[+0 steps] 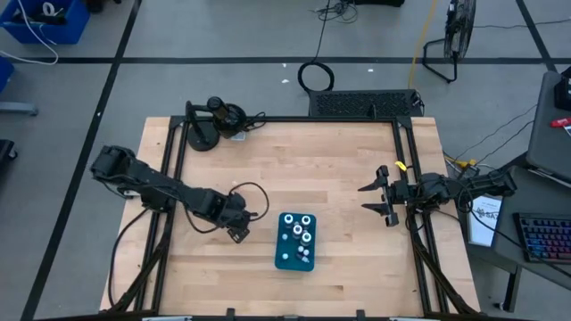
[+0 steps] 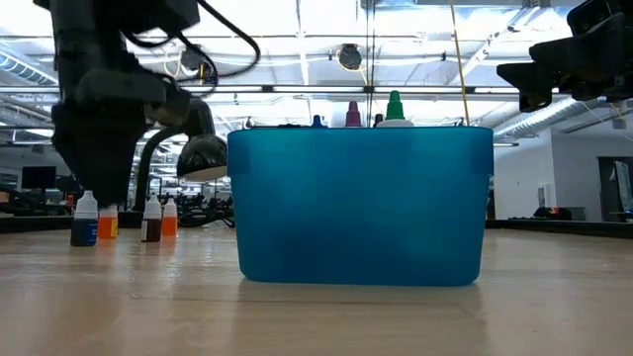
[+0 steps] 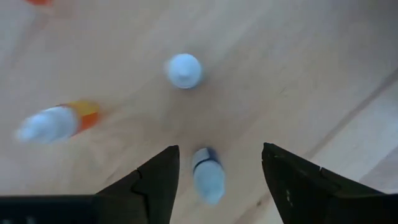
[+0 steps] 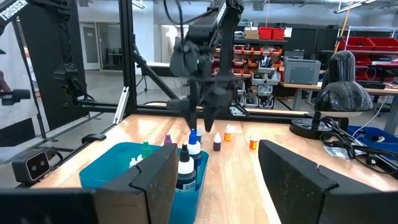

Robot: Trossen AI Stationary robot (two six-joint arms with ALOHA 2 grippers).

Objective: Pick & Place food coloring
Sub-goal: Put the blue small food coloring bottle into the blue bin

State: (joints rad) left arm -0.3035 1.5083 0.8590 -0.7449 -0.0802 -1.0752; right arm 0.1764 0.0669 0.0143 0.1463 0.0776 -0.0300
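Observation:
The food coloring is a set of tiny white-capped bottles. Several stand in the teal tray [image 1: 284, 260], other bottles' colored caps rising above its wall [image 2: 395, 107]. Others stand loose on the wood beside it [image 2: 150, 223]. My left gripper [image 3: 217, 149] points down over the loose bottles, open. A blue-bodied bottle [image 3: 208, 178] stands between its fingers, with a gap on each side. A white cap [image 3: 184, 70] and an orange bottle [image 3: 59, 121] are farther off. My right gripper [image 1: 373, 198] waits open near the table's right edge, facing the tray [image 4: 112, 168].
A black desk lamp [image 1: 214, 125] stands at the table's far left corner, with its cable on the wood. Black frame rails [image 1: 406, 178] run along the table's sides. Bare wood lies between the tray and my right gripper.

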